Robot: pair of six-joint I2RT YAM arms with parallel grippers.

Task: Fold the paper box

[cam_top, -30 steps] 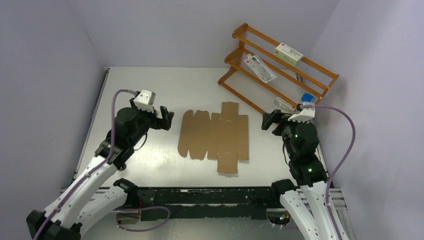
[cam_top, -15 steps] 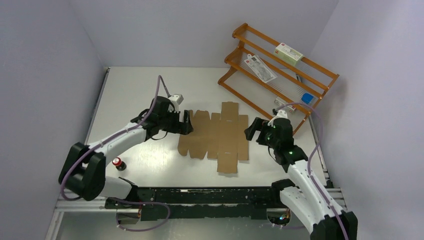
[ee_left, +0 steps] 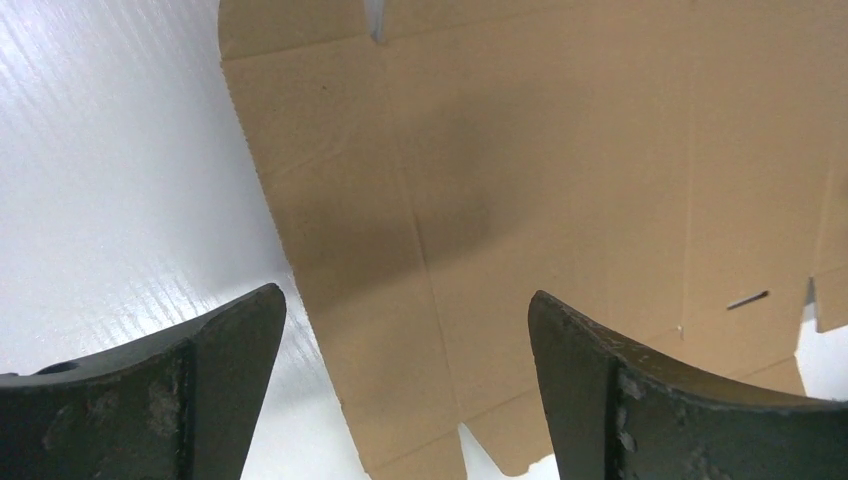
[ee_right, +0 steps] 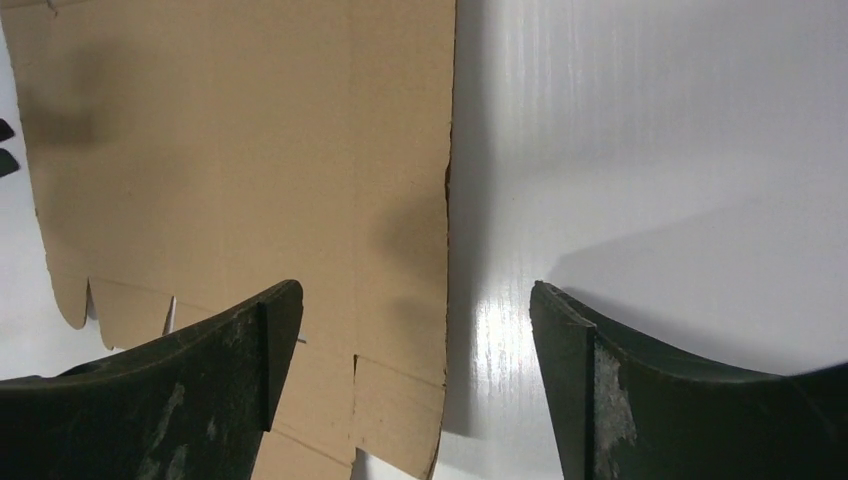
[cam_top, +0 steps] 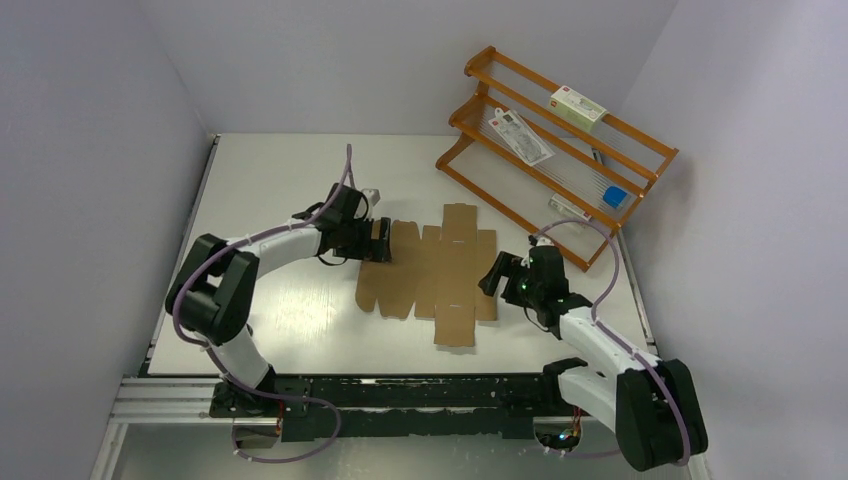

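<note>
The paper box (cam_top: pixel 430 272) lies flat and unfolded in the middle of the table (cam_top: pixel 270 180). Both claws hang low at its opposite ends with nothing in them: your left gripper (cam_top: pixel 381 241) is spread wide astride the scalloped left edge, and your right gripper (cam_top: pixel 492 277) is spread about as wide astride the straight right edge. In each wrist view one finger is over cardboard and the other over bare table, so I'd judge the main risk is closing on nothing, or pinching only the thin edge and letting it slip out. A flat sheet on a glossy top gives a fingertip little to get under. Press down and you may shove the whole blank sideways or crumple a flap off its crease. If one side lifts before the other, the sheet could pivot and skid toward the orange rack (cam_top: pixel 560 140) at far right.
</note>
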